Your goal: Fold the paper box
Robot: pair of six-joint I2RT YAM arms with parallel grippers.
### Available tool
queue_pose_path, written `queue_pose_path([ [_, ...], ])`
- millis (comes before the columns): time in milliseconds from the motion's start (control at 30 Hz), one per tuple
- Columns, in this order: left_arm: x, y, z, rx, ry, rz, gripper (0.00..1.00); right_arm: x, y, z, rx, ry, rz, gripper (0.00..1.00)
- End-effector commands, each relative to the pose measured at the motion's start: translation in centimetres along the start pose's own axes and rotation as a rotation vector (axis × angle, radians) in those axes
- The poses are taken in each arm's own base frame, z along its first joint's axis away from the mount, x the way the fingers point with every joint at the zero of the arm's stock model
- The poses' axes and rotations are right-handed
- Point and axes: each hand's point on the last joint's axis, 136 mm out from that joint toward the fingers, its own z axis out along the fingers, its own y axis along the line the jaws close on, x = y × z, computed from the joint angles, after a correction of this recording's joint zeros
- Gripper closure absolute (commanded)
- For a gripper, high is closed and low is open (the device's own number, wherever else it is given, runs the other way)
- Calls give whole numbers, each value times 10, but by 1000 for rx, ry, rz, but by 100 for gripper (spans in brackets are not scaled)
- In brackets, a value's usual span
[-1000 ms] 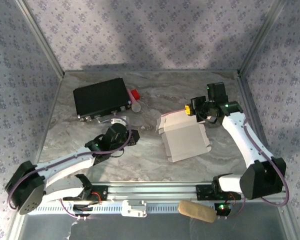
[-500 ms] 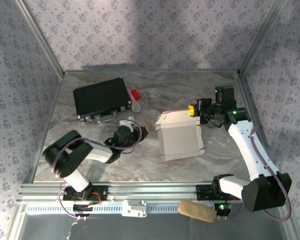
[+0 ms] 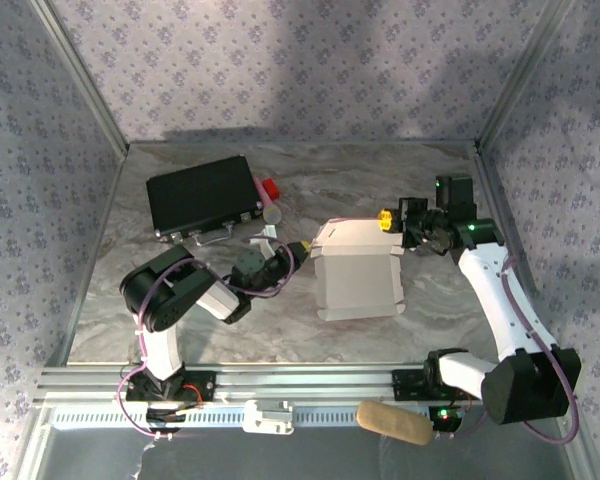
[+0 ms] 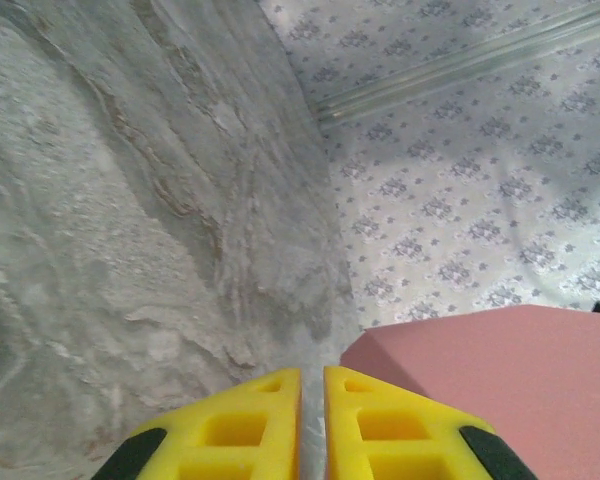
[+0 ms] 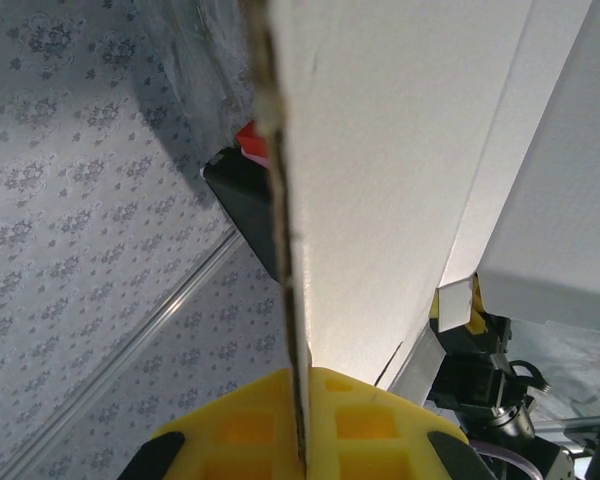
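The paper box (image 3: pixel 358 280) is held up steeply as a partly folded sheet over the marble table, pale inner side showing, with a raised flap along its far edge. My right gripper (image 3: pixel 385 218) is shut on that far edge. In the right wrist view the thin cardboard (image 5: pixel 400 150) runs edge-on between the yellow fingers (image 5: pixel 302 440). My left gripper (image 3: pixel 300 246) sits low at the sheet's left side. In the left wrist view its yellow fingers (image 4: pixel 312 420) stand almost together with nothing between them, and the pink outer face of the box (image 4: pixel 490 370) lies just to their right.
A black case (image 3: pixel 202 195) lies at the back left, with a red object (image 3: pixel 271 188) and a pale cylinder (image 3: pixel 271 212) beside it. A tan pad (image 3: pixel 392 422) rests on the front rail. Patterned walls enclose the table on three sides.
The left arm has folded up and its gripper has slid right to the sheet's left edge. The sheet has shifted left and squared up, still held by the right gripper.
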Motion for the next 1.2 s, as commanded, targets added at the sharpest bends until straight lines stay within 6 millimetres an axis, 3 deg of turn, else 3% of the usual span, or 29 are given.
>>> queue_pose_path([
  [0, 3, -22, 3, 83, 0, -8, 86, 5, 8, -1, -31, 36, 7, 100],
  [367, 9, -38, -2, 110, -11, -7, 85, -2, 7, 3, -41, 39, 21, 100],
  [600, 13, -48, -8, 126, -23, 15, 79, -5, 5, 3, -44, 37, 30, 100],
  [1167, 22, -38, -19, 93, -20, 28, 65, -8, 5, 6, -44, 40, 44, 100],
])
